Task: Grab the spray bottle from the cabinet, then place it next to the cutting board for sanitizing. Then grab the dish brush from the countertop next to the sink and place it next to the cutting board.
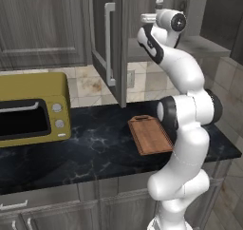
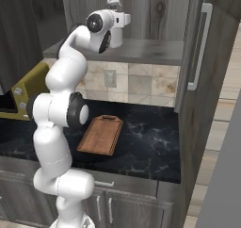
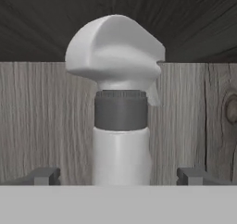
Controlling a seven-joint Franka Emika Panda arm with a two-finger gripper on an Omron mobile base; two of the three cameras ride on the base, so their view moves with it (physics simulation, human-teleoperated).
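The spray bottle [image 3: 121,140] stands upright on the cabinet shelf [image 2: 150,50], white with a grey collar and a white trigger head [image 2: 114,1]. My gripper [image 3: 119,176] is open, level with the bottle's body. One dark fingertip [image 3: 44,176] stands on each side of the bottle, with a gap between each and the bottle. The bottle's head [image 1: 160,1] shows above my hand. The cutting board [image 1: 149,135] lies flat on the black countertop [image 1: 95,143], below the cabinet [image 1: 108,43]. The dish brush and the sink are out of view.
The cabinet door [image 2: 197,48] hangs open to the right of the arm, with its silver bar handle [image 1: 109,43] facing out. A yellow oven [image 1: 33,108] sits on the counter at the left. The counter's right end [image 1: 232,153] is beside the arm.
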